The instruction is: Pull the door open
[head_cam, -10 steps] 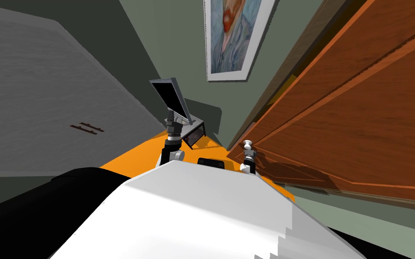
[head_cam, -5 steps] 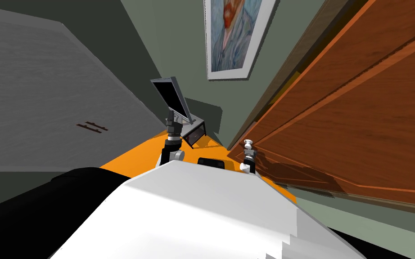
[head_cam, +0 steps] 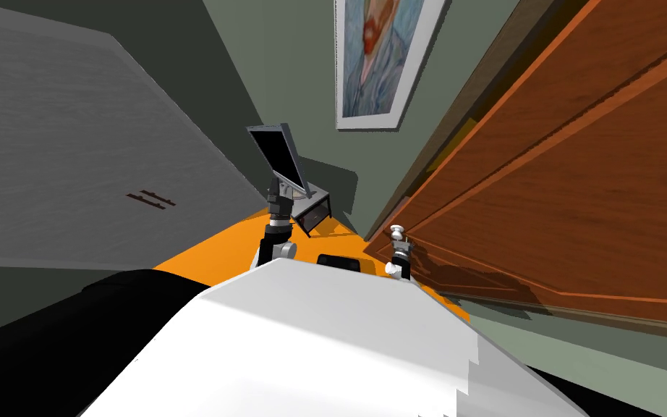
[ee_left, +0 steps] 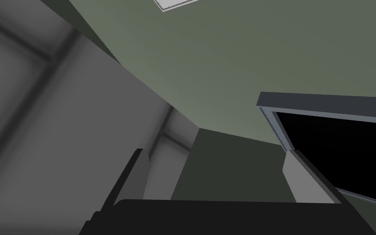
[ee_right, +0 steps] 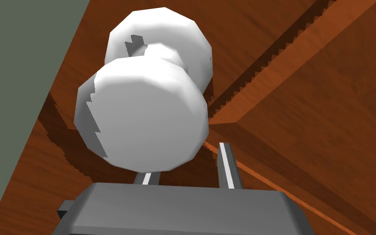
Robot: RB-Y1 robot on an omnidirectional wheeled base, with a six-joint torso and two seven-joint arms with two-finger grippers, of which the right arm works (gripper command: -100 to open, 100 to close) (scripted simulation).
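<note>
My right gripper [ee_right: 185,161] stays at the knob [ee_right: 142,118]; my view turned slightly, the door [head_cam: 578,181] barely swung, so I keep pulling; left gripper [ee_left: 213,151] released

The white knob [ee_right: 142,118] covers one fingertip of the right claw [ee_right: 186,161], so whether that one touches it cannot be seen. The brown door [head_cam: 578,181] and the painting [head_cam: 375,58] run off the picture's edges.
</note>
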